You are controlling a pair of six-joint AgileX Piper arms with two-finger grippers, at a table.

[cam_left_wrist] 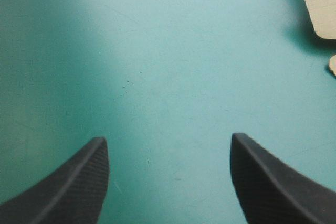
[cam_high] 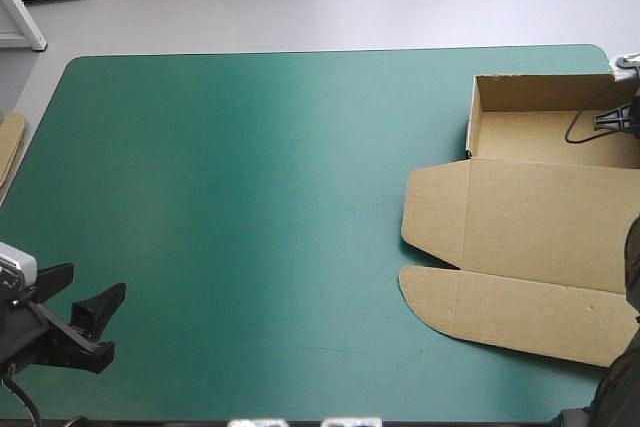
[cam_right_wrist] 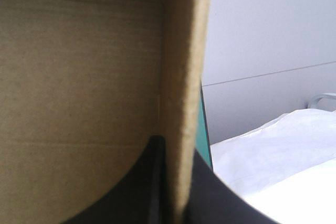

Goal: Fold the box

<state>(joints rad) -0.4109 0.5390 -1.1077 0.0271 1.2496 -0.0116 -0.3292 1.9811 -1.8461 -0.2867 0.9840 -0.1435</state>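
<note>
Looking down on the bench [cam_high: 250, 197], I see its teal-green cover filling the left and middle of the frame, with pale floor [cam_high: 420, 2] at the top and a strip of spare board [cam_high: 10, 147] at the left edge. The box [cam_high: 530, 247] lies at the right, with a walled tray [cam_high: 545, 137] in the upper right and its lid [cam_high: 540, 222] flat below. My left claw [cam_high: 97, 278], lower left, stands spread over the cover, and my right claw [cam_right_wrist: 177, 150] pinches the tray's wall [cam_right_wrist: 184, 51].
</note>
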